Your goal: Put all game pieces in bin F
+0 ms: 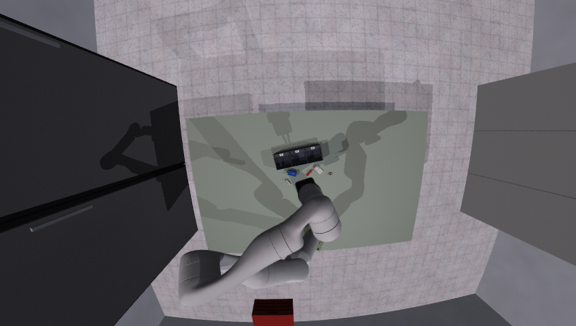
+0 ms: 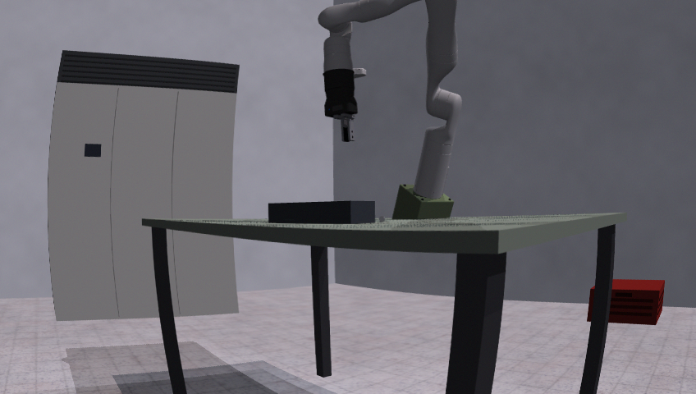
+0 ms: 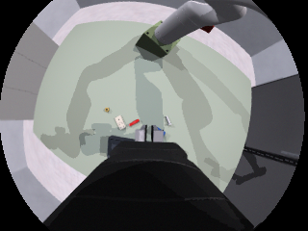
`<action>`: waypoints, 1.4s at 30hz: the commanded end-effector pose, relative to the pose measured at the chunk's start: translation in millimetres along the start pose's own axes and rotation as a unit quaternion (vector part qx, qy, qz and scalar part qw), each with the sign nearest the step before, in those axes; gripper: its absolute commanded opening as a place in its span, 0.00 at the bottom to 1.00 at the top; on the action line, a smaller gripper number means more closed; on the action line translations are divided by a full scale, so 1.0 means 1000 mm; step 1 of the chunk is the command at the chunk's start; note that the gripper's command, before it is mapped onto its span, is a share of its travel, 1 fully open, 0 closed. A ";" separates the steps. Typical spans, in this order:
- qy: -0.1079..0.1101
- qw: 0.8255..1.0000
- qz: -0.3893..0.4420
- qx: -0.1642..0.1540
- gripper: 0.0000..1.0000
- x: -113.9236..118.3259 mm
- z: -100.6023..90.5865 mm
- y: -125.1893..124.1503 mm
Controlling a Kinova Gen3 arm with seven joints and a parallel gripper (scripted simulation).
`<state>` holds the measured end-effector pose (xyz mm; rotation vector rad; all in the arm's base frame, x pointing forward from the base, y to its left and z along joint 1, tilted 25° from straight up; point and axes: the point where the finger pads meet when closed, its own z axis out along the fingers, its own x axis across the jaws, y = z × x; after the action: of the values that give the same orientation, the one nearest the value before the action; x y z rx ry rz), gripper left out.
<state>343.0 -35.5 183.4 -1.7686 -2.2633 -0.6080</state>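
A black row of three bins (image 1: 297, 157) stands in the middle of the green table; its labels are too small to read. In front of it lie a blue piece (image 1: 292, 172), a red piece (image 1: 309, 172), a white block (image 1: 318, 169), a small yellowish thing (image 1: 330, 173) and a small grey thing (image 1: 288, 181). My gripper (image 2: 347, 134) hangs high above the table, pointing down, over the spot just in front of these things. Its fingers stand close together with nothing between them. The wrist view shows the red piece (image 3: 134, 122) and the white block (image 3: 119, 121) far below.
The arm's green base (image 2: 422, 202) is bolted at the table's near edge. A grey cabinet (image 2: 141, 185) stands beyond the table and a red crate (image 2: 627, 300) lies on the floor.
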 end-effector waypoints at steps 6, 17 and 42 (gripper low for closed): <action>-0.018 0.991 0.130 -0.018 0.31 -0.046 -0.008 -0.016; -0.019 0.990 0.141 -0.020 0.31 -0.048 -0.009 -0.017; -0.005 0.834 0.550 -0.034 0.31 -0.094 0.097 0.092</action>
<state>458.6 -56.1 96.1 -2.5838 -1.0032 -0.4773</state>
